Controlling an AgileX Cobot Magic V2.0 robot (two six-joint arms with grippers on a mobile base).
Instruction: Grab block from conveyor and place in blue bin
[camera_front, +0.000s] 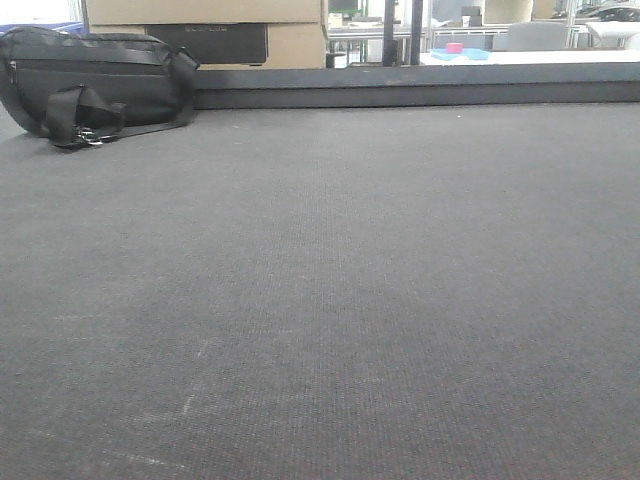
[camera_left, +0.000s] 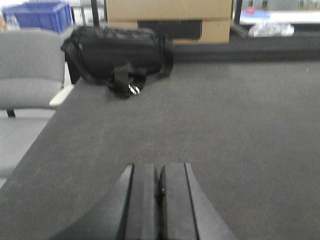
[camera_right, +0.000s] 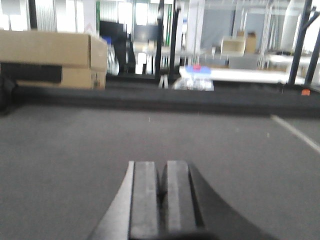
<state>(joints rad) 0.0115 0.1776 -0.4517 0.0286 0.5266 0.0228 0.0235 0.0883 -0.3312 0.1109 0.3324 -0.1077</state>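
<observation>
The conveyor (camera_front: 330, 280) is a wide dark grey woven belt with pale scuffs near the front. No block shows on it in any view. A blue bin (camera_left: 37, 15) stands past the belt's far left corner, behind a grey chair. In the left wrist view my left gripper (camera_left: 160, 166) hangs low over the belt (camera_left: 225, 115), its jaws pressed together with nothing between them. My right gripper (camera_right: 162, 162) is likewise shut and empty above the belt (camera_right: 75, 145). Neither gripper shows in the front view.
A black bag (camera_front: 95, 80) lies on the belt's far left corner, against a cardboard box (camera_front: 205, 25). A dark raised rail (camera_front: 420, 92) bounds the far edge. A grey chair (camera_left: 30, 65) stands left of the belt. A white stripe (camera_right: 297, 134) crosses the belt at right.
</observation>
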